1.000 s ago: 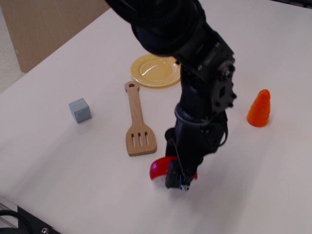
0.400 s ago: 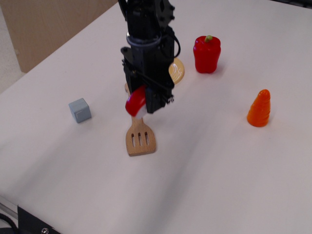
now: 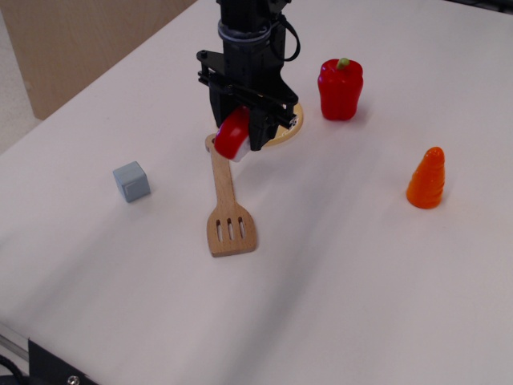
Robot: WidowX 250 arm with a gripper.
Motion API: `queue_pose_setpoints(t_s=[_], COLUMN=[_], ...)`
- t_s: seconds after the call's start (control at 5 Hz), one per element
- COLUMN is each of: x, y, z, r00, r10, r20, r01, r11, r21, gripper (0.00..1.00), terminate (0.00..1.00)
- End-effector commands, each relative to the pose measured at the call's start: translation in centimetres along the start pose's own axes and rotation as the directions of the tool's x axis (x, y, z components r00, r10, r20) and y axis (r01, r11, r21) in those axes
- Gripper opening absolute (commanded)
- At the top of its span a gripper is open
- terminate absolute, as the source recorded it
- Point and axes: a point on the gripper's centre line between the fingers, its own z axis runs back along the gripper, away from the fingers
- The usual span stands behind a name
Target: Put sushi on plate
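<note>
White table (image 3: 361,265); gripper (image 3: 240,132)-held sushi (image 3: 232,135) tilted, red top up-left.

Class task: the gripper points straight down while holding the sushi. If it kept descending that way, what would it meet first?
Probably the wooden spatula's handle or the plate rim: the gripper holds the sushi near both, and one view leaves depth unclear.

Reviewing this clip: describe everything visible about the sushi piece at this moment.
The sushi is a small toy nigiri with a glossy red rounded top over a white base, plastic by its look. It is tilted, red side up and to the left, and held off the table in the black gripper, whose fingers clamp it. It hangs above the wooden spatula's handle end, beside the mostly hidden yellow plate.
</note>
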Motion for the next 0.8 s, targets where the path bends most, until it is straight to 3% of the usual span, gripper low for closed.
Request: queue_pose_setpoints(t_s=[0.0,0.4,0.6], x=[1.7,3.7,3.7], y=[1.7,2.7,2.7], z=[-0.2,-1.0,-0.9], r00=[0.993,0.989,0.984], r10=[0.115,0.143,0.166], r20=[0.032,0.038,0.068], r01=[-0.115,-0.145,-0.17], r11=[0.993,0.989,0.984], r21=[-0.007,0.027,0.06], gripper=[0.0,0.0,1.0], terminate=[0.0,0.0,0.0])
